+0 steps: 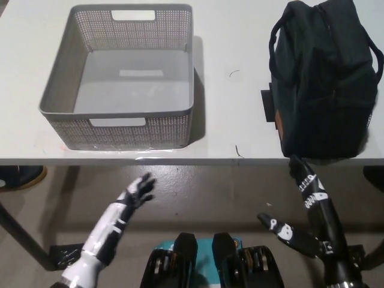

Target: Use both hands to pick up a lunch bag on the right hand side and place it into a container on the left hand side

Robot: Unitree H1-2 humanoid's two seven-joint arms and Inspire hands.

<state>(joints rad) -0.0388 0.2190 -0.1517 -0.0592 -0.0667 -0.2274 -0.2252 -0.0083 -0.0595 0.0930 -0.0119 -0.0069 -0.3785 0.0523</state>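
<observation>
**Zero steps complete: lunch bag not yet grasped**

Nothing done so far, judging from the layout. Dark lunch bag (324,78) resting on the white table (231,108), directly ahead of the right hand (297,207), close to the near table edge. Grey perforated container (120,129) standing empty on the same table, ahead of the left hand (139,191) and well apart from the bag.

Hand status:
- Left hand: white, in front of the table edge, fingers spread, holding nothing. Not touching the container.
- Right hand: black, fingers splayed wide apart, holding nothing. One fingertip reaching forward to just in front of the bag's near end; contact not confirmable from this view.

Remaining, in order:
1. Move both hands forward over the table.
2. Bring the left hand across to the bag's inner side, the right to its outer side.
3. Clamp the bag between both hands and lift.
4. Carry toward the left, over the container rim.
5. Lower into the container and release.

Likely caution: soft bag walls, expected to deform under pressure.
</observation>
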